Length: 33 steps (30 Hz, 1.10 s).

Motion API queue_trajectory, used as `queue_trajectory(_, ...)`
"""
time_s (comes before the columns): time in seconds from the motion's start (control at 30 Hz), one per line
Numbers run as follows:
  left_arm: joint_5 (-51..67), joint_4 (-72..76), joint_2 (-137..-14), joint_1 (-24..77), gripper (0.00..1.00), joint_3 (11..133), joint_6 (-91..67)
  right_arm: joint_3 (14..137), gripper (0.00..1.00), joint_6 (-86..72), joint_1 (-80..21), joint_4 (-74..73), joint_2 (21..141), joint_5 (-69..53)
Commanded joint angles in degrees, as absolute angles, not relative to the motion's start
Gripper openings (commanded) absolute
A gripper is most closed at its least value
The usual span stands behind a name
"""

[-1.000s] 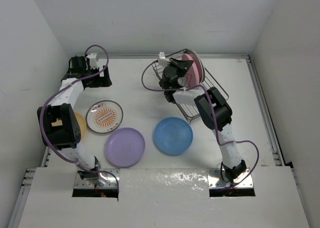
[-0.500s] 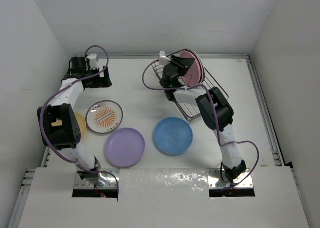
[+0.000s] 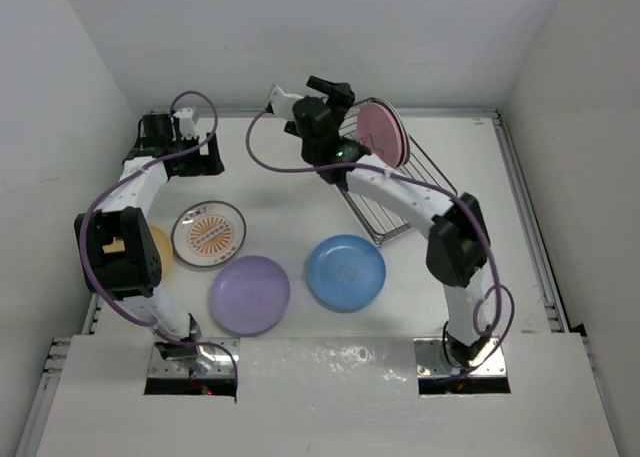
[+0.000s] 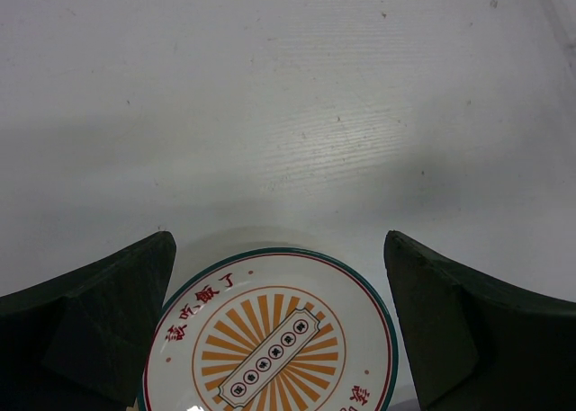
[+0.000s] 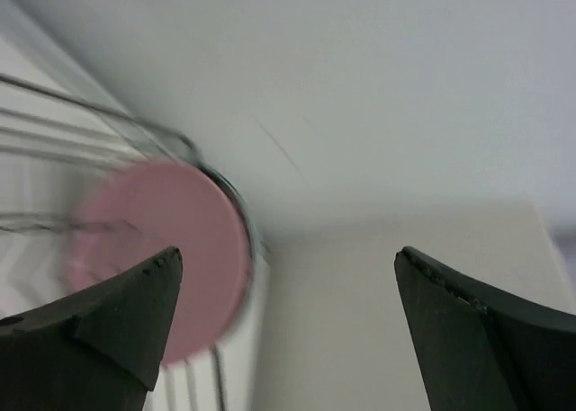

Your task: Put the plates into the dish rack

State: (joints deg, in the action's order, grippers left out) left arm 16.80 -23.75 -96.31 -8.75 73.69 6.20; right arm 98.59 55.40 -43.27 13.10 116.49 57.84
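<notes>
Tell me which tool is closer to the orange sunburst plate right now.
Left. The left tool hangs open just past the orange sunburst plate, on its far side. The right tool is well away, at the far end of the dish rack beside the pink plate.

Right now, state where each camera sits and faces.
Top external: above and behind, looking down at the table; both arms show.
Left wrist: on left claw, looking down at sunburst plate; open fingers show.
Right wrist: on right claw, facing pink plate in dish rack; fingers show.
Shared: top and left wrist both see the sunburst plate.
</notes>
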Motion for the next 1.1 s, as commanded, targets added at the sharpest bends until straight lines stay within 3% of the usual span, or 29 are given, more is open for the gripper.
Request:
queue_trajectory(0.0,17.7,-22.4,-94.7,-9.6,0.98,75.1,6.4,107.3,0.99,20.6,-41.4,-36.5,106.6,16.7)
queue_trajectory(0.03,17.7,-22.3,-94.6,-9.6,0.98,75.3,6.3,101.7,0.99,20.7,-41.7,-36.9,104.5,2.3)
queue_trajectory(0.1,17.9,-22.4,-94.2,-9.5,0.98,75.5,6.4,94.1,0.99,19.4,-42.8,-34.2,97.9,-4.1)
queue_trajectory(0.13,17.8,-22.4,-94.1,-9.5,0.98,75.5,6.5,86.8,0.92,18.3,-42.9,-31.3,96.2,-5.3)
queue_trajectory(0.23,17.5,-22.8,-93.9,-9.5,0.98,75.6,6.8,79.5,0.76,12.7,-43.2,-32.9,92.0,-0.7)
queue_trajectory(0.37,17.9,-22.8,-93.4,-9.6,0.98,75.6,6.8,71.3,0.68,0.6,-45.6,-33.5,85.9,4.6)
queue_trajectory(0.67,19.3,-21.3,-92.6,-9.3,0.96,75.1,5.2,45.4,0.69,-24.3,-48.6,-30.2,67.4,11.4)
queue_trajectory(0.9,19.6,-20.8,-90.4,-8.4,0.96,72.2,5.2,44.2,0.68,-33.8,-48.5,-33.8,67.6,19.2)
queue_trajectory(1.07,19.9,-20.4,-89.2,-8.3,0.96,70.6,4.9,38.3,0.65,-39.6,-46.6,-29.5,69.4,18.0)
